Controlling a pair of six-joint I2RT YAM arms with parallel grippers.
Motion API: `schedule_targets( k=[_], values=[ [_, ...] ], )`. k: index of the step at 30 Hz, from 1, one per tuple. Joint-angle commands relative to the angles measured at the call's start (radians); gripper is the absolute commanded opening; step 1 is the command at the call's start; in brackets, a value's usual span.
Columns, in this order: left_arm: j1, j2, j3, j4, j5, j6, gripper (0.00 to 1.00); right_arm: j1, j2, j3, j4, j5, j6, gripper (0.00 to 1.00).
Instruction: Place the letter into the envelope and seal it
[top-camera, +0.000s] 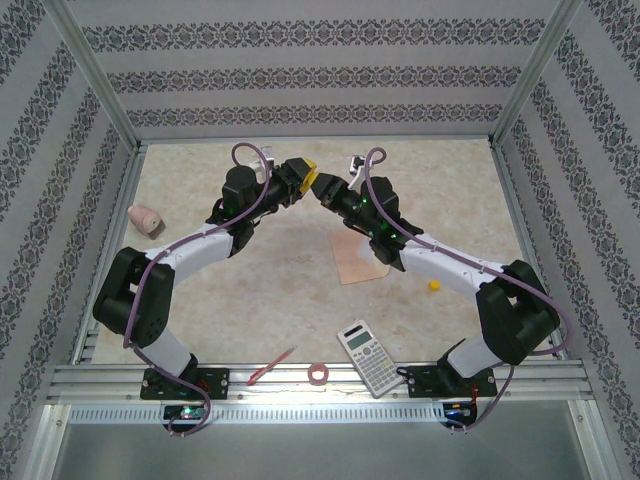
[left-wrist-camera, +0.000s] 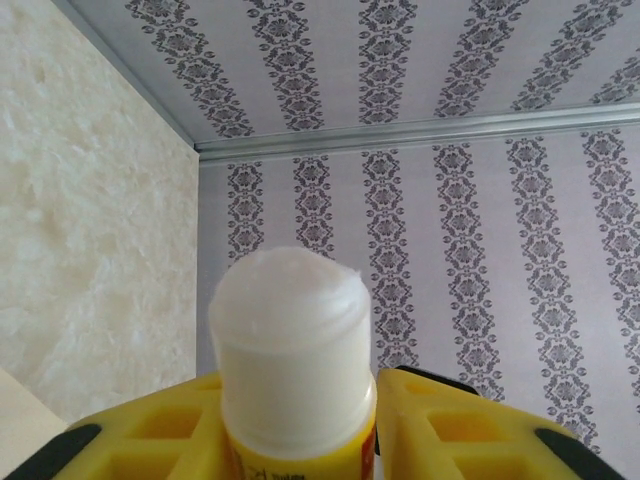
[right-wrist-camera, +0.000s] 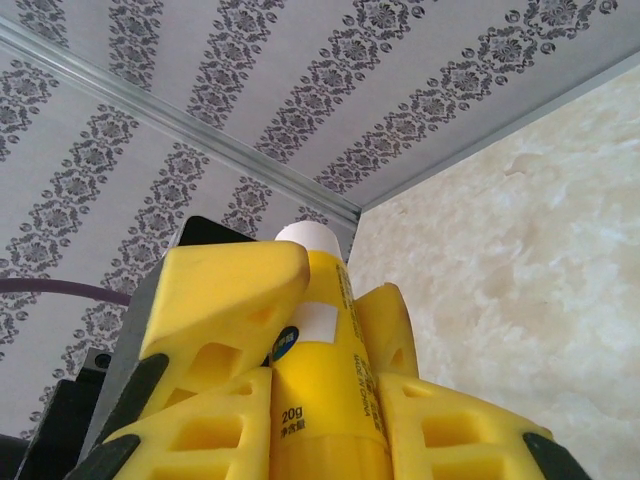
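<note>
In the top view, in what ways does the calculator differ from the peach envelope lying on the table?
The calculator is pale with rows of keys; the envelope is plain peach paper. The calculator lies near the front edge of the table; the envelope lies further back, near the middle. The calculator is uncovered; the right arm crosses over part of the envelope. Both lie flat and askew.
</note>
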Motion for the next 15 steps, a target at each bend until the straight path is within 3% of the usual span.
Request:
schedule_targets(
  k=[1,4,7,15],
  values=[
    [0.001,0.001,-0.002,0.083,0.010,0.004,0.30,0.012,0.018,0.017,0.019,0.016,0.004,0.07],
    [0.001,0.001,-0.002,0.084,0.011,0.004,0.23,0.012,0.018,0.019,0.019,0.013,0.004,0.10],
    [0.001,0.000,-0.003,0.085,0.010,0.008,0.18,0.012,0.016,0.019,0.015,0.009,0.000,0.19],
    [0.006,0.015,0.019,0.072,0.037,0.023,0.15,0.012,-0.058,-0.027,-0.050,0.063,-0.058,0.61]
  ],
)
